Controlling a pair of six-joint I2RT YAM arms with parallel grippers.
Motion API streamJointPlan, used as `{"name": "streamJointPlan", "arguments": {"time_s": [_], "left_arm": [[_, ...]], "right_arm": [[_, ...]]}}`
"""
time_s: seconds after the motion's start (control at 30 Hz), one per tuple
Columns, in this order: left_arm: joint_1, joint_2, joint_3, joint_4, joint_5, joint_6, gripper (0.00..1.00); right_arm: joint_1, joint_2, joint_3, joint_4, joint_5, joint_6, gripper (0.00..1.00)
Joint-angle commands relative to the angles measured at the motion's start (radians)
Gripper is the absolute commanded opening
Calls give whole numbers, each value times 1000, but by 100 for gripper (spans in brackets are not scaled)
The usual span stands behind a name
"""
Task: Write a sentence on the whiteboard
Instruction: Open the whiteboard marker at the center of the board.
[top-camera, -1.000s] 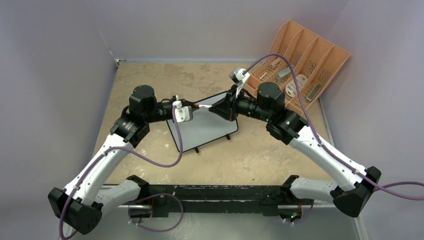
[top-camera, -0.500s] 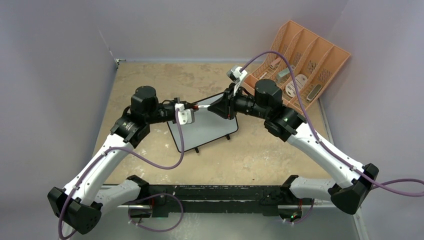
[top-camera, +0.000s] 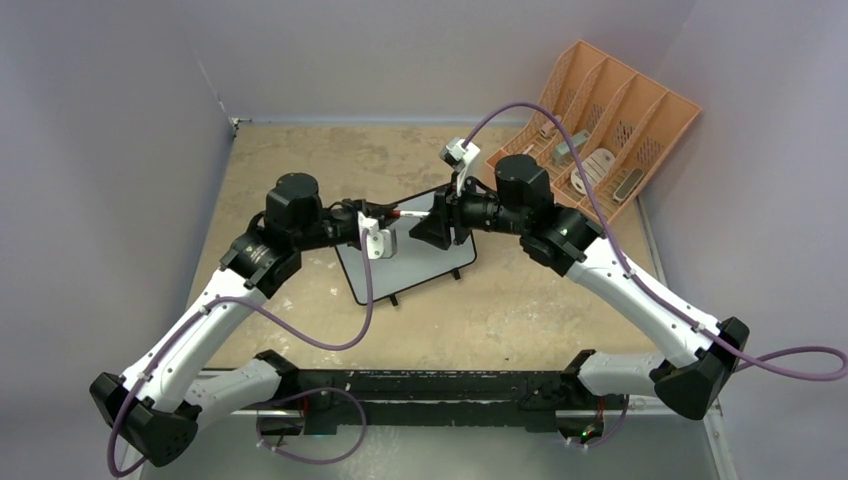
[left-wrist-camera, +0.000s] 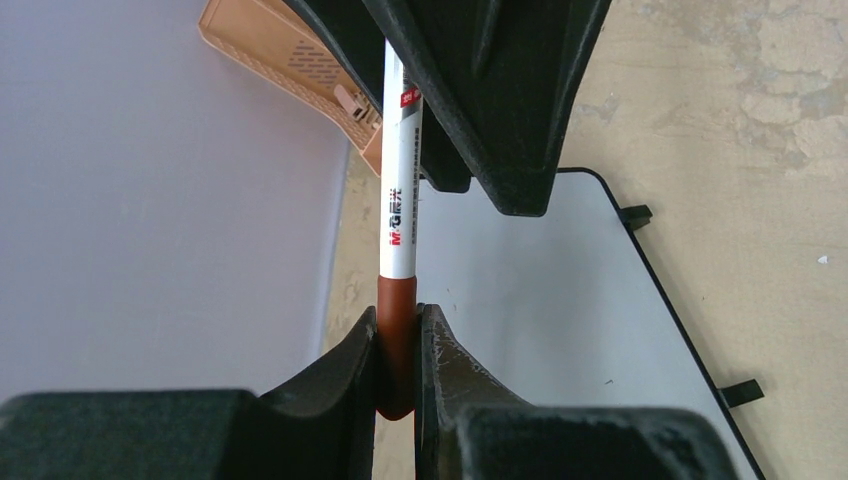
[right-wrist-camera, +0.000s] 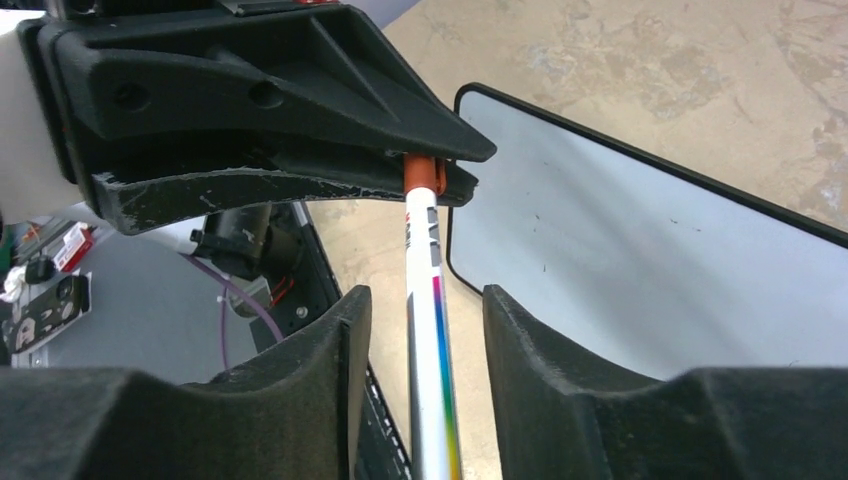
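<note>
**Over the tan table (top-camera: 300, 150), the right pincer (right-wrist-camera: 425, 310) has let the marker (left-wrist-camera: 398, 200) go**

A second ago the right pincer was pressed together on the white barrel. Now its two jaws stand spread, with a clear gap between each of them and the barrel running up the middle. It has also come down slightly. The left pincer (left-wrist-camera: 398, 330) is unchanged and remains pinching the red-brown cap (left-wrist-camera: 396, 295), which is the only grip on the marker now. The marker sticks straight out from the left pincer into the open mouth of the right one, bridging the two.

The cap looks still seated on the barrel, so the tip is covered and nothing can be written yet. My reading is that the right pincer has loosened to take a new hold on the barrel before a pull apart, though the pictures cannot confirm that. Until it closes again, the marker hangs from its cap alone and could droop or slip out.

Directly beneath both pincers lies the whiteboard (top-camera: 415, 262), flat on the table at a slant to its edges. Its face bears only a few tiny specks and no lettering.

Behind the right pincer, against the far corner, a peach slotted organizer (top-camera: 610, 120) leans with small items in its compartments. Purple cables (top-camera: 330, 335) loop from both wrists back toward the bases. Plain grey-lilac walls (top-camera: 400, 50) close the table in on three sides, and its mottled sandy top is bare around the board.
</note>
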Motion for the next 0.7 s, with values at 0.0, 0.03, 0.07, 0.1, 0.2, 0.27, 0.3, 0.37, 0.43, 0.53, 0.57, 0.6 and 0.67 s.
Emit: {"name": "streamJointPlan", "arguments": {"time_s": [0.0,0.03,0.07,0.1,0.2,0.27,0.3,0.37,0.43,0.53,0.57,0.6,0.67], "left_arm": [[-17,-22,38,-23,-36,59,0],[-19,-24,37,-33,-42,62,0],[-20,-25,36,-37,-45,65,0],[-21,-26,35,-42,-51,67,0],[-29,-31,32,-56,-67,78,0],[-30,-34,32,-57,-66,79,0],[-33,-35,33,-60,-62,78,0],[-38,-37,32,-66,-65,82,0],[-48,-40,29,-71,-74,90,0],[-55,-43,29,-77,-82,93,0],[-56,-43,30,-78,-85,94,0],[-57,-43,31,-78,-84,93,0],[-60,-41,33,-79,-82,94,0]], "right_arm": [[3,-23,69,-28,-31,-24,50],[4,-25,74,-33,-29,-24,51],[3,-27,77,-39,-27,-24,52],[4,-28,81,-43,-25,-24,52],[4,-34,88,-53,-9,-21,54],[3,-34,89,-59,-3,-22,54],[3,-33,90,-63,-1,-22,54],[3,-30,89,-65,-2,-21,52],[3,-30,91,-65,-3,-22,48],[3,-29,91,-65,-2,-23,42],[4,-27,91,-68,-4,-23,40],[4,-27,91,-68,-4,-23,37],[4,-26,90,-69,-7,-23,33]]}}
